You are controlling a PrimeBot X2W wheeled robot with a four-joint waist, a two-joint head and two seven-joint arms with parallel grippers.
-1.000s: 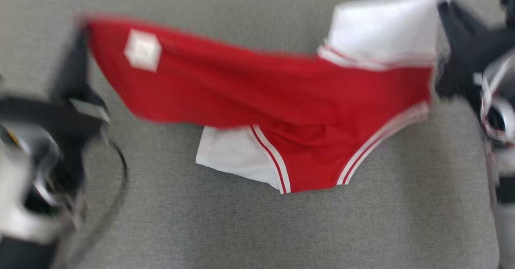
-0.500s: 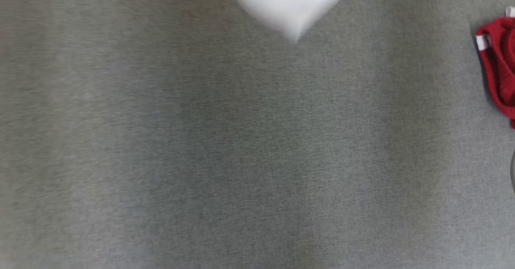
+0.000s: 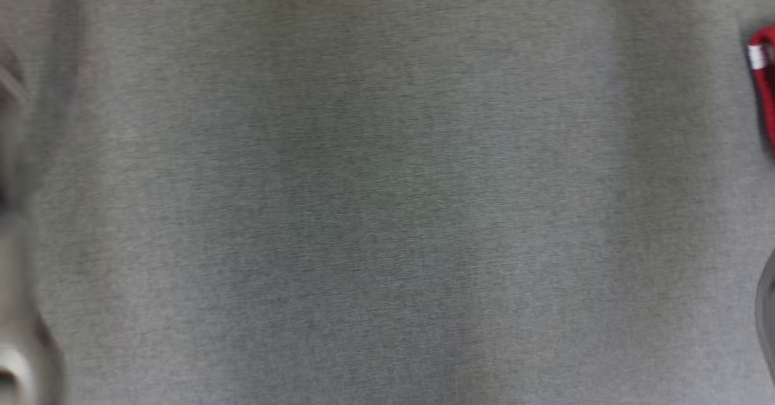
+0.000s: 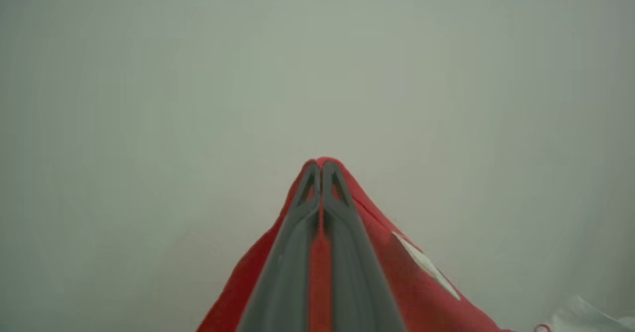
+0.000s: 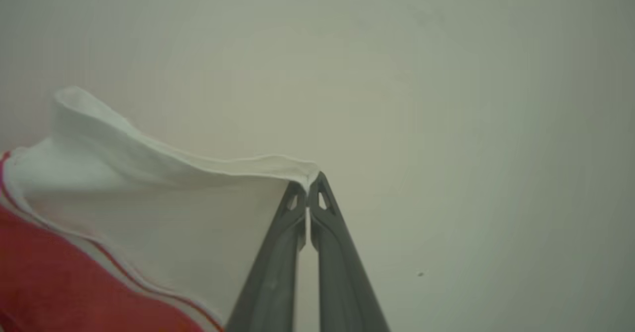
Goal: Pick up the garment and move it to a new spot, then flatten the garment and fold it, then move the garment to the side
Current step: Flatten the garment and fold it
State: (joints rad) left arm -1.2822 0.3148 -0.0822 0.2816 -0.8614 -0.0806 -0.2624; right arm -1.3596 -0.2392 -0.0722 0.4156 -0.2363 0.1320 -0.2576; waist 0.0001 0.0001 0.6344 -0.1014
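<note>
The garment is a red top with white sleeves and red-and-white trim. In the left wrist view my left gripper (image 4: 321, 166) is shut on a peak of the red cloth (image 4: 397, 272), which drapes down both sides of the fingers; a white label (image 4: 426, 265) lies on it. In the right wrist view my right gripper (image 5: 310, 185) is shut on the hem of a white sleeve (image 5: 149, 198), and the red body (image 5: 59, 282) hangs at the lower left. Both held parts hang above a plain grey surface.
The blurred head view looks down on a grey fabric surface (image 3: 387, 211). A strip of red cloth with a white band (image 3: 764, 84) sits at its right edge; whether it belongs to the held garment I cannot tell. A pale blurred shape (image 3: 18, 241) runs along the left edge.
The head camera has swung, so the spread garment and both grippers have left its picture. The red cloth at the right edge has slid further right.
</note>
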